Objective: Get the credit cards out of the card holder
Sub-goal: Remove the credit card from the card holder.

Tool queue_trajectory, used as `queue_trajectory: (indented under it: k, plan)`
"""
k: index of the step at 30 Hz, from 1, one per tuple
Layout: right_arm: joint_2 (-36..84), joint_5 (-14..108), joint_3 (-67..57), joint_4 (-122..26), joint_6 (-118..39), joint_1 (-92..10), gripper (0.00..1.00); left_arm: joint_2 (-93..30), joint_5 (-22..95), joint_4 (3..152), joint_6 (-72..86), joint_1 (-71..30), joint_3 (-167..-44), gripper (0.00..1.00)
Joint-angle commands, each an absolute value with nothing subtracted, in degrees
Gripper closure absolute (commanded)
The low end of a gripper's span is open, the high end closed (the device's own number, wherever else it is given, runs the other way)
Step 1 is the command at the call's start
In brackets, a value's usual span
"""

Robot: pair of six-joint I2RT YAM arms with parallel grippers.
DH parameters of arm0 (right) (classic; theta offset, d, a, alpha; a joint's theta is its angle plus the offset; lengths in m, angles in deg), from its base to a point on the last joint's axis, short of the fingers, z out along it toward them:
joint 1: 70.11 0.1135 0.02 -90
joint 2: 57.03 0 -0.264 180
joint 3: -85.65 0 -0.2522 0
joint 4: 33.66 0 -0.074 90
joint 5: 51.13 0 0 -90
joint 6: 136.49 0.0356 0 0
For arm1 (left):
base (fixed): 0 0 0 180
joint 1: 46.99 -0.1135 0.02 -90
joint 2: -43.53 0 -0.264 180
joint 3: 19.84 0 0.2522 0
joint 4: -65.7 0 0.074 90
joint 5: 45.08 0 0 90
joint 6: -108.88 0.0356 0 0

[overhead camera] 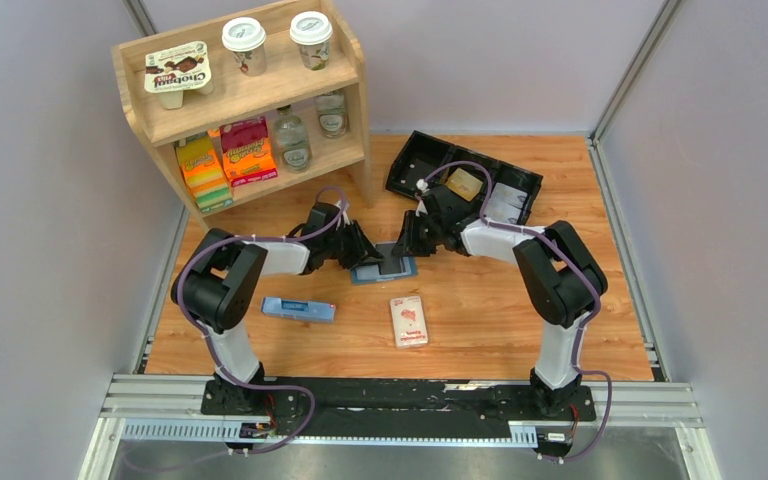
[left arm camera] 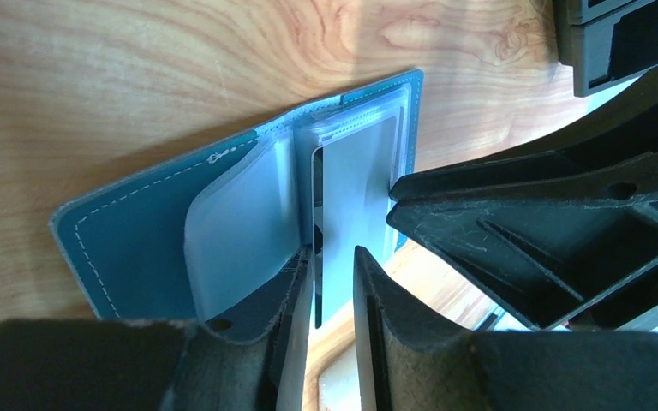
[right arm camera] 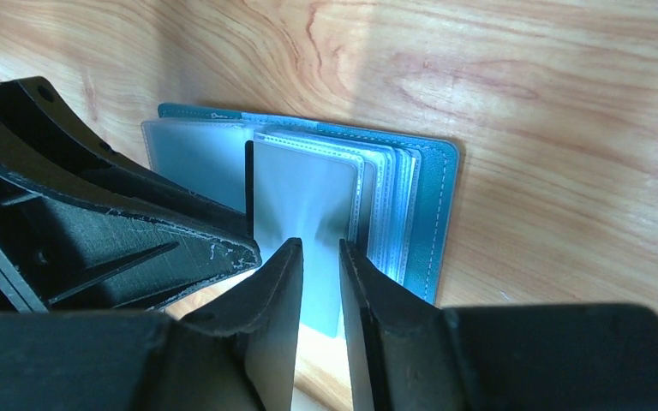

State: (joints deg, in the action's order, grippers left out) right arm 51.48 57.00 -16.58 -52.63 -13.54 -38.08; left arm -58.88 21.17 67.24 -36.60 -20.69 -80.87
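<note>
Nearest us on the wood-grain tabletop (overhead camera: pixel 490 335) lie a narrow pale blue box (overhead camera: pixel 298 309) and a white pack (overhead camera: pixel 408 321), neither part of the job. Mid-tabletop, between the two arms, the card holder (left arm camera: pixel 128 244) lies open: soft teal leather-like covers with pale stitching, and a fan of glossy clear plastic leaves (right arm camera: pixel 390 205) that bend and flop. The left gripper (left arm camera: pixel 332 265) has its jaws narrow, with one leaf standing on edge between them and light showing beside it, so we judge it not yet clamped. A dark card (left arm camera: pixel 316 205) seems to show as a thin edge in that leaf. The right gripper (right arm camera: pixel 319 248) meets it from the far-right side, jaws also narrow; a pale leaf shows in the gap, and we cannot tell whether they pinch it. We expect the card to be light, stiff and slick, best taken by an exposed short edge. The holder is light enough to lift with it unless pinned flat. Farther right, a tan-gold card (overhead camera: pixel 465 184) rests in a black compartment tray (overhead camera: pixel 410 165). Far left stands a wooden shelf (overhead camera: pixel 260 92) of cups and cartons.
</note>
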Motion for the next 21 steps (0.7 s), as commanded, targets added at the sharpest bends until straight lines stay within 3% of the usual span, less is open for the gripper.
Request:
queue_trajectory:
  k: [1,15,21]
  plan:
    - [53.1,57.4,-17.5,-51.7,-13.8,-37.9,0.71,-54.6,20.4,58.3,-39.3,-21.1,-77.8,0.70]
    - [54.8,58.6,-17.6,-51.0,-13.3,-37.9,0.70,-52.1,19.5,48.8,-41.6,-21.5,-73.1,0.90]
    - [54.8,59.3,-17.8,-50.7,-13.2,-37.9,0.70,-54.0,18.5,47.1,-43.1,-21.5,-73.0,0.82]
